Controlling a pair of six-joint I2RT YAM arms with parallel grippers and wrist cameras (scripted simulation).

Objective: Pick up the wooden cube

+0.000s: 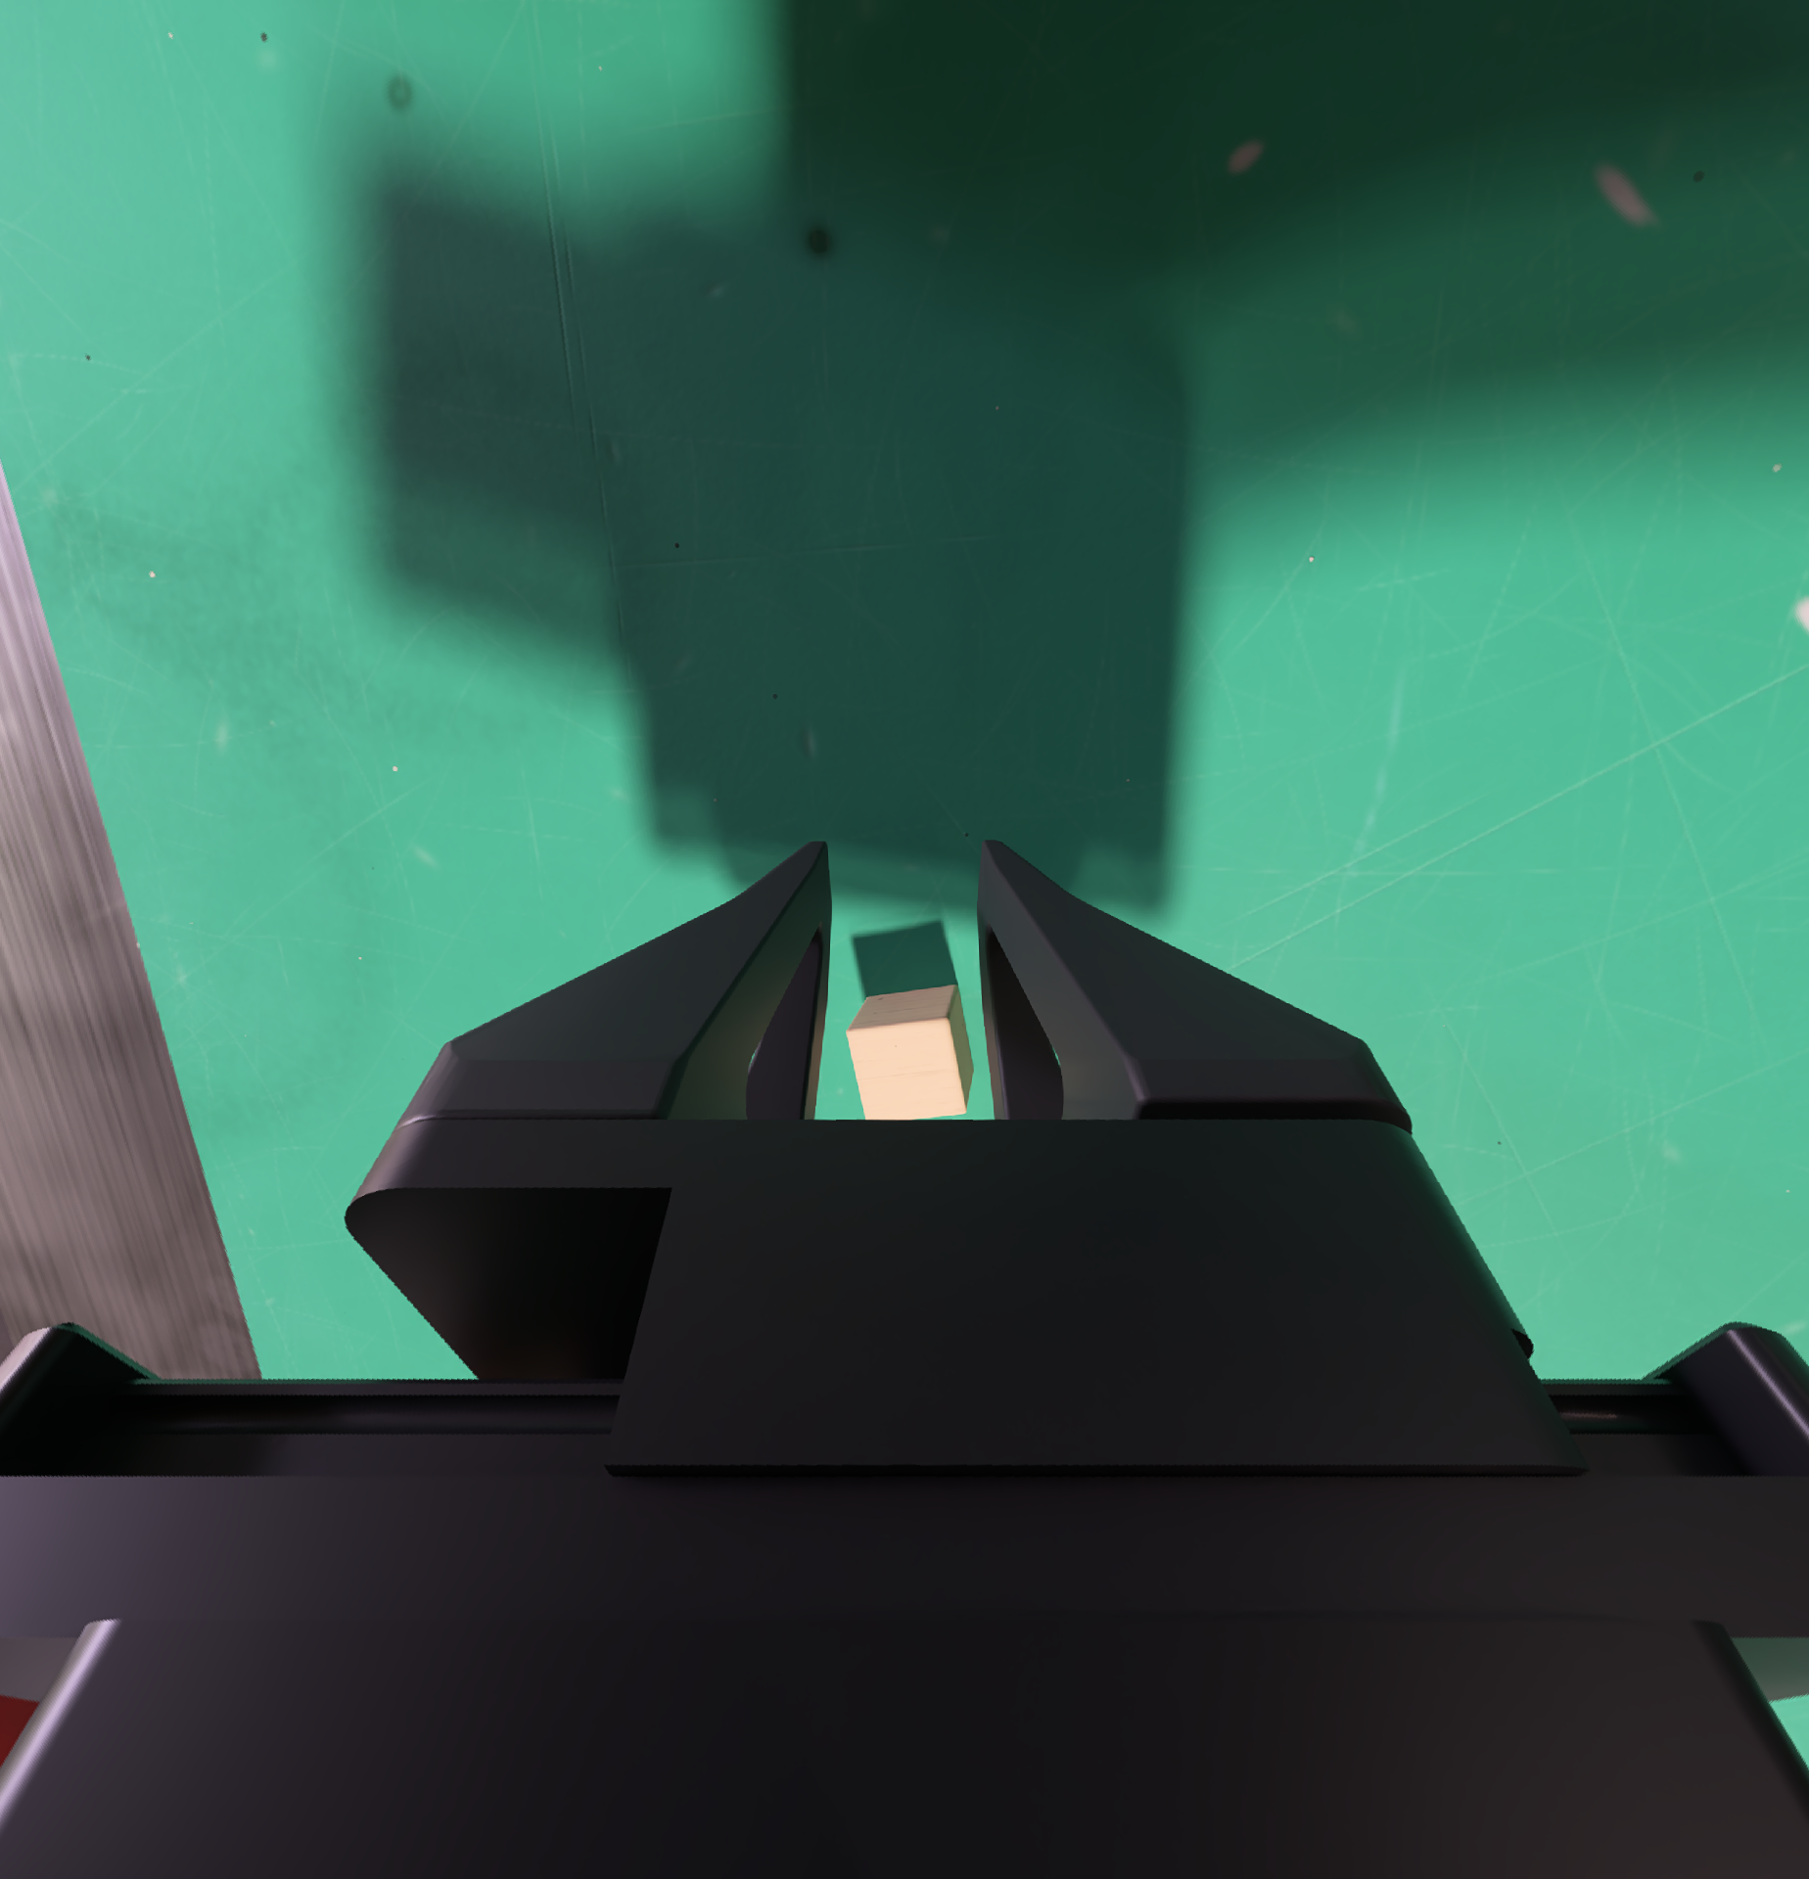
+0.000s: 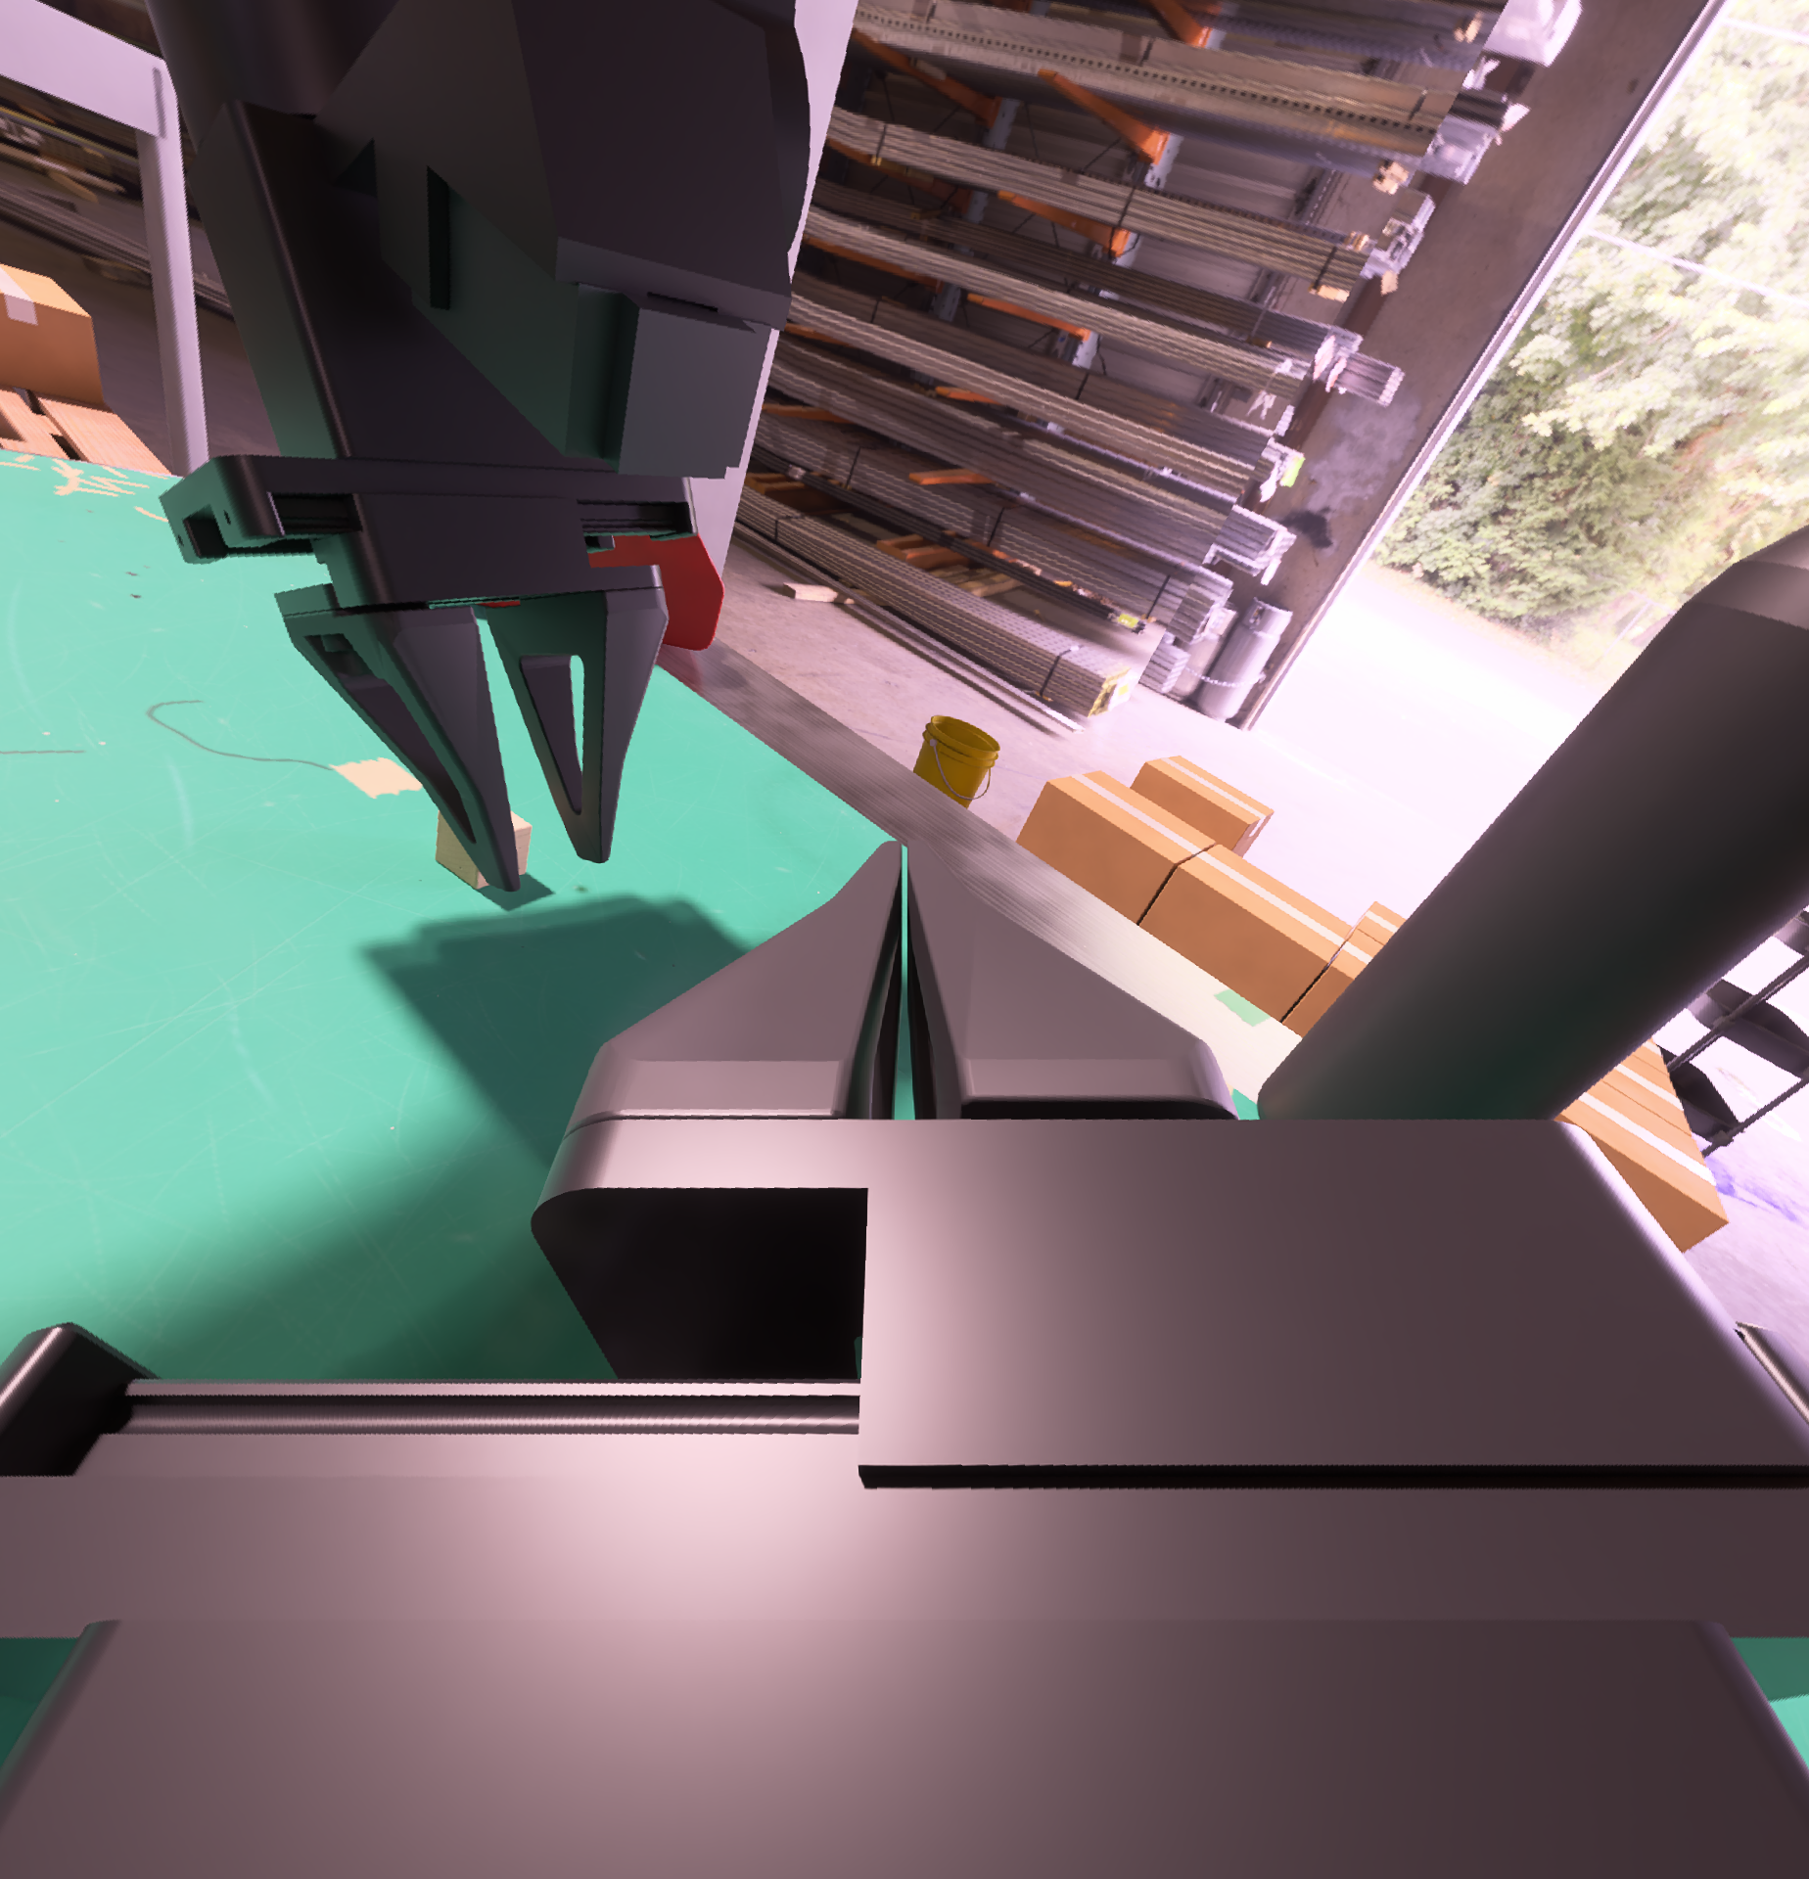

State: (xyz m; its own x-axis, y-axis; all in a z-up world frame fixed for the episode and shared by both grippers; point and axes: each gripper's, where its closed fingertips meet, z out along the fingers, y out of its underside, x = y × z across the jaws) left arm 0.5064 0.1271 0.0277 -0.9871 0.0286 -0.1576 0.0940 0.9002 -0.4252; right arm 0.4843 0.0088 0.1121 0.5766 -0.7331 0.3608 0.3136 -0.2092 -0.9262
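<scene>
The wooden cube (image 1: 911, 1052) is small and pale and lies on the green table (image 1: 270, 712), casting a short shadow. In the left wrist view it sits between the two black fingers of my left gripper (image 1: 902, 849), with a gap on each side; the gripper is open and points down at the table. In the right wrist view the left gripper (image 2: 553, 872) hangs with its tips close to the table, and one finger partly covers the cube (image 2: 458, 844). My right gripper (image 2: 902, 854) is shut and empty, low over the table to the right of the cube.
A metal strip (image 2: 850, 752) edges the table, also at the left of the left wrist view (image 1: 56, 915). Beyond it are a yellow bucket (image 2: 956, 758), cardboard boxes (image 2: 1185, 874) and racks. A dark arm link (image 2: 1592, 844) crosses at right. A tape scrap (image 2: 377, 778) lies near the cube.
</scene>
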